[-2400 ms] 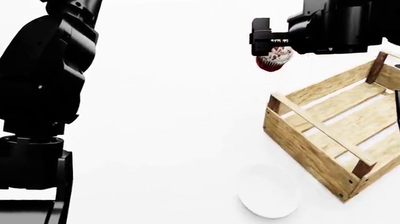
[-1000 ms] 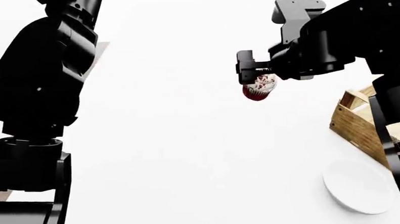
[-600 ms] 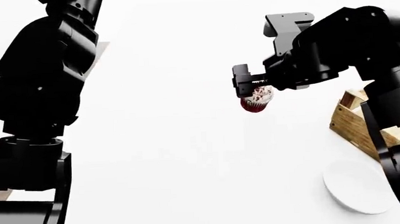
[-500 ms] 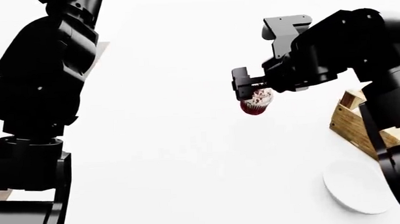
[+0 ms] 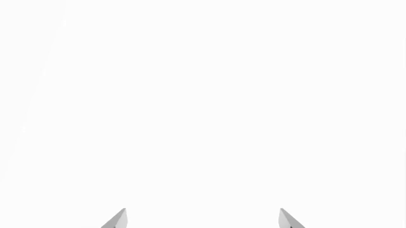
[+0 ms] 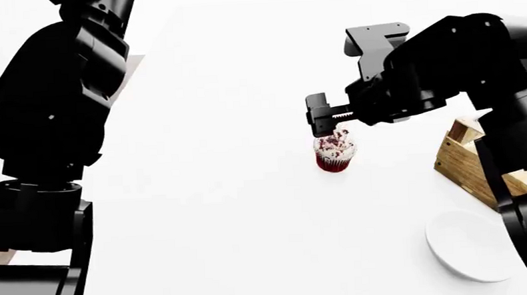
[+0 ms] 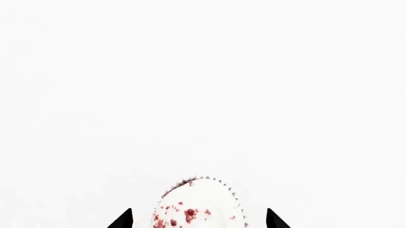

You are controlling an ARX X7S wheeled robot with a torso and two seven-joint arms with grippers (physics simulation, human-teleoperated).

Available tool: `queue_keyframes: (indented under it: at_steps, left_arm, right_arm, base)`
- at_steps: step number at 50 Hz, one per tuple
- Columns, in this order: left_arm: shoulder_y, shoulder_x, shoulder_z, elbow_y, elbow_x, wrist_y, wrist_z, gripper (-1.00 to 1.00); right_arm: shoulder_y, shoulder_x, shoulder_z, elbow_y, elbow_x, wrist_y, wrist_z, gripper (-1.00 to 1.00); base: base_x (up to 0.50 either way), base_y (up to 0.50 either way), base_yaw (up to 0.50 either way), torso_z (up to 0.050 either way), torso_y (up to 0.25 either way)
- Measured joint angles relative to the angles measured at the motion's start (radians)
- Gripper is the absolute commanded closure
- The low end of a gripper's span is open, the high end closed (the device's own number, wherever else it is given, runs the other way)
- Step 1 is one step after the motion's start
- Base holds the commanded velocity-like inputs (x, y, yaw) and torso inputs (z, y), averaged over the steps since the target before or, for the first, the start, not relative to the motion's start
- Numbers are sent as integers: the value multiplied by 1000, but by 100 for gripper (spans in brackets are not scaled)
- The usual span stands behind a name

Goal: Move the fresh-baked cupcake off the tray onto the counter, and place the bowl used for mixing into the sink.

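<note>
The cupcake, dark red wrapper and white frosting with red flecks, stands upright on the white counter, left of the tray. My right gripper hangs just above it, open. In the right wrist view the cupcake sits between the two dark fingertips with a gap on each side. The white bowl lies on the counter in front of the tray. My left gripper is open over bare white surface, nothing between its tips. The sink is out of view.
My left arm fills the left side of the head view. The right arm reaches over the tray's corner post. A thin tan edge shows behind the left arm.
The right gripper lowered with the cupcake and opened. The cupcake has dropped out of the jaws onto the counter and stands upright. The left arm has not moved.
</note>
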Motion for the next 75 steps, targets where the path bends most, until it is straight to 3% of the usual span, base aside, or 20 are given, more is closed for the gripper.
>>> queue_keyframes:
  at_steps: [10, 25, 35, 75]
  left_arm:
    - [-3, 1, 1, 2, -4, 0, -3, -100]
    - [-4, -17, -6, 80, -33, -40, -39, -100]
    - [-3, -29, -8, 123, -48, -63, -60, -100]
    - [-3, -30, 1, 128, -56, -59, -66, -100]
  right_arm:
    - [-14, 28, 39, -65, 42, 23, 68, -100]
    - [-89, 99, 213, -225, 253, 82, 355, -100]
    - [-115, 124, 270, -277, 331, 84, 447, -100]
    - [-115, 140, 248, -284, 354, 58, 446, -100]
  base:
    - [0, 0, 0, 0, 0]
    - [0, 0, 0, 0, 0]
    - [-80, 0, 0, 0, 0]
    - [-100, 0, 0, 0, 0]
